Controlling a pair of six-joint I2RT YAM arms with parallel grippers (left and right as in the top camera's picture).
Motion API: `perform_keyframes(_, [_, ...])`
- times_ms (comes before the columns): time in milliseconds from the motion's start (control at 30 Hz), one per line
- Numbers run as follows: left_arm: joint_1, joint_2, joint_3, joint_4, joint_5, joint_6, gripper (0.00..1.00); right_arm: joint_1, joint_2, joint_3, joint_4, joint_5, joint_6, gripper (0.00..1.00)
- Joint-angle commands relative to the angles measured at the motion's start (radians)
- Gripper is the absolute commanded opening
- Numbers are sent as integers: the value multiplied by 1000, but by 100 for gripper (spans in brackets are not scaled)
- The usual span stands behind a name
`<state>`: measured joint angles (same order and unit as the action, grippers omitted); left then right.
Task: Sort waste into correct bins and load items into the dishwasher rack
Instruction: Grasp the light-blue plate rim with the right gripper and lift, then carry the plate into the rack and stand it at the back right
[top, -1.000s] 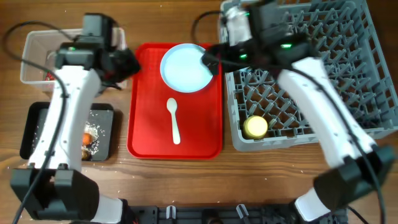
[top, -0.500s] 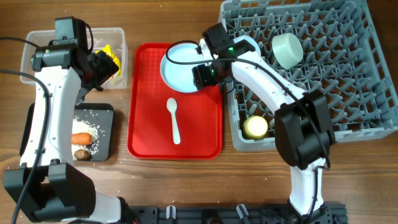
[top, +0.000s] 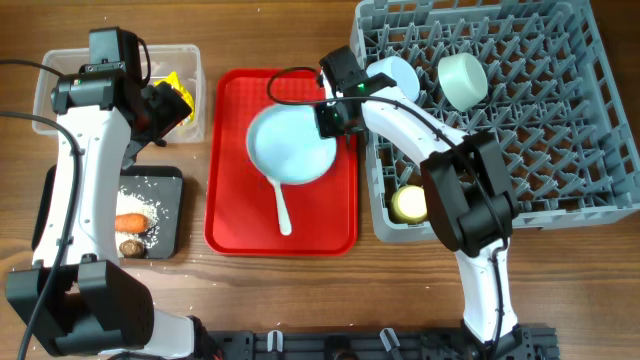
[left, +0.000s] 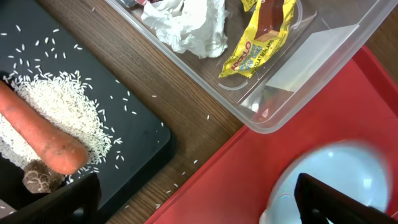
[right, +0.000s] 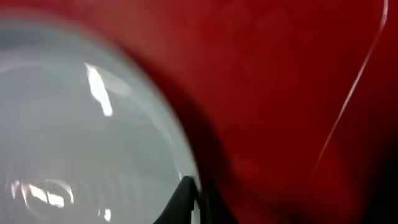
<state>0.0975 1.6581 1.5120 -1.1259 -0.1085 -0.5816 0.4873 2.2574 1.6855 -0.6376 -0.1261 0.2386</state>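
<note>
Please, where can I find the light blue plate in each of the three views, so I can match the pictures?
Overhead: light blue plate in the middle of the red tray, hiding the bowl of the spoon.
Left wrist: bottom right corner, blurred.
Right wrist: fills the left half.
Shared landmark: the red tray, beneath the plate in every view.

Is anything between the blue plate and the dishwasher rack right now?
Nothing lies between them. The plate, held by the right gripper, lies on the tray right beside the rack; a bowl fills the rack's closest corner.
</note>
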Motion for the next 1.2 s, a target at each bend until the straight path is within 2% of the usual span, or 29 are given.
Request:
perform_keyframes(0, [-4,11,-8,-1,-13,-10,100,-15,42,2,-7,60,-3,4])
perform_keyframes(167, [-4,11,-8,-1,-13,-10,100,-15,-58,12,-79,43,-31,4])
perform_keyframes(300, [-4,11,-8,-1,-13,-10,100,-18,-222,89,-171,43,-61,4])
perform_keyframes(367, [-4,11,-8,-1,-13,-10,100,-32,-335,129,-187,138,-93,4])
perform_keyframes(400, [-4,11,-8,-1,-13,-10,100,-58,-457,130,-170,225,-146,4])
perform_keyframes(500, [-4,11,-8,-1,-13,-10,100,-98,-555,130,-150,342,-200,4])
perform_keyframes(567, [-4,11,-8,-1,-13,-10,100,-149,-592,130,-117,550,-270,4])
perform_keyframes(667, [-4,11,-8,-1,-13,-10,100,-255,-586,114,15,874,-410,4])
perform_keyframes(700, [-4,11,-8,-1,-13,-10,100,-285,-583,104,64,902,-454,4])
perform_keyframes(800, [-4,11,-8,-1,-13,-10,100,-425,-523,87,230,916,-638,4])
perform_keyframes(967, [-4,11,-8,-1,-13,-10,100,-554,-395,87,275,855,-850,4])
perform_keyframes(1167, [-4,11,-8,-1,-13,-10,100,-576,-230,87,276,855,-894,4])
